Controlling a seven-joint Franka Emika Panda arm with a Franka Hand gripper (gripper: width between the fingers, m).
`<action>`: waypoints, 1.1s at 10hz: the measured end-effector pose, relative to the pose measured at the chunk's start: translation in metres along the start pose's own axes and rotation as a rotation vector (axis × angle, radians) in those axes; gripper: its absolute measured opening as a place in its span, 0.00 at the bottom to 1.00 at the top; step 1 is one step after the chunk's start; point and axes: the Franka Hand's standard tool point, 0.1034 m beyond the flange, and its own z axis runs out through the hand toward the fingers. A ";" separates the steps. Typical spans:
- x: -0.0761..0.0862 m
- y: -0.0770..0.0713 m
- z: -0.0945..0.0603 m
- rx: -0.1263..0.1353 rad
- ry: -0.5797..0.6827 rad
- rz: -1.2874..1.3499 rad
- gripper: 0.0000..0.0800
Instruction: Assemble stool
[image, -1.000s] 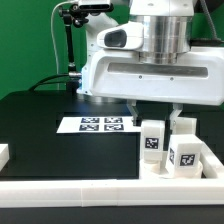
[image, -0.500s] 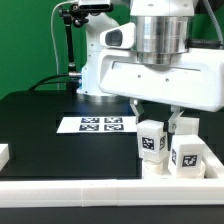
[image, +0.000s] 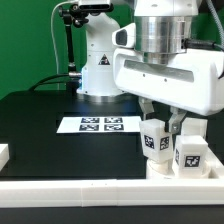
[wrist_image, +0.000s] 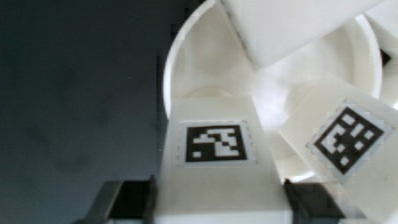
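Claw (image: 167, 124) closed, seemingly gripping one of three legs (image: 154, 140)

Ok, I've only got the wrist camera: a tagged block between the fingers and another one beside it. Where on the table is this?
Observer: Toward the exterior view's right, just behind the front rail. The gripper has the held leg, with the other two legs beside it.
Operator: Where's the marker board?
Observer: The marker board lies flat to the exterior view's left of all three legs, apart from them.
Operator: Anything else loose?
Observer: One white piece at the exterior view's left edge, cut off by the frame.
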 end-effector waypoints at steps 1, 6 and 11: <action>-0.002 -0.001 0.000 0.001 -0.002 0.078 0.43; -0.004 -0.002 0.000 0.007 -0.018 0.389 0.43; -0.004 -0.002 0.000 0.014 -0.044 0.512 0.52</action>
